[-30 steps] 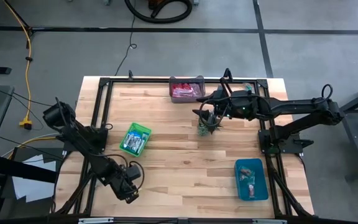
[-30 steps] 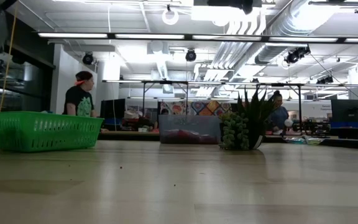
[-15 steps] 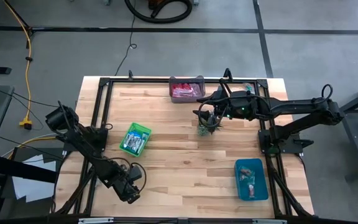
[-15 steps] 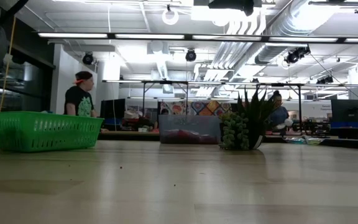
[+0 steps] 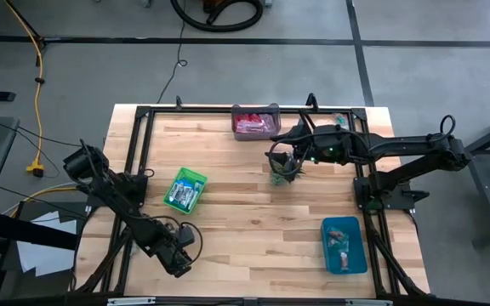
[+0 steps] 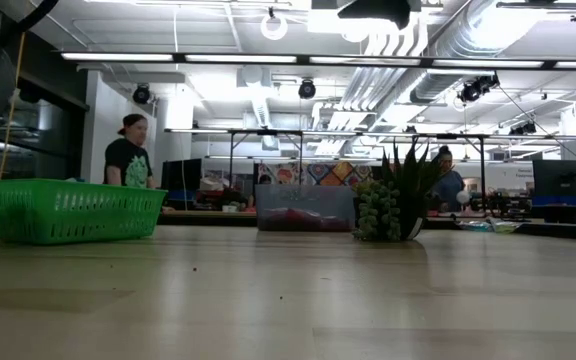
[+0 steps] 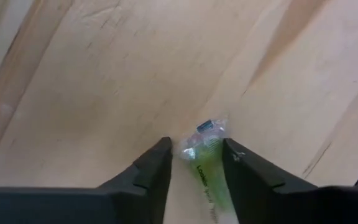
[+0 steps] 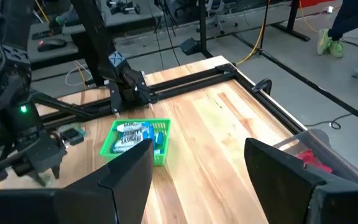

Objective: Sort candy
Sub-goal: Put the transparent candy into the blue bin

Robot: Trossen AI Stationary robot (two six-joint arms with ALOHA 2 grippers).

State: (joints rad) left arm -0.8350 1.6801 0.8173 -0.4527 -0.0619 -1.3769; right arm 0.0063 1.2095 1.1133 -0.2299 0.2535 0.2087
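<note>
Near the front left edge of the bench, the left claw is down at the wood with a green-wrapped candy lying between its two dark fingers; the fingers stand close on either side of the wrapper, partly closed, but whether they actually pinch it I cannot tell. From above, this claw sits well apart from every bin.

Over the back middle of the bench, the right claw hangs above the small spiky plant, its fingers spread wide with nothing between them.

More candy lies in three bins. A green basket on the left half holds blue-and-white pieces. A clear bin at the back edge holds red and pink ones. A blue bin near the front right holds a few pieces whose wrappers are too small to tell apart.

At bench height, the green basket shows on the left, the clear bin in the middle and the plant just right of it. Beyond the bench a person in a dark shirt stands in the room, and another person is partly hidden behind the plant
</note>
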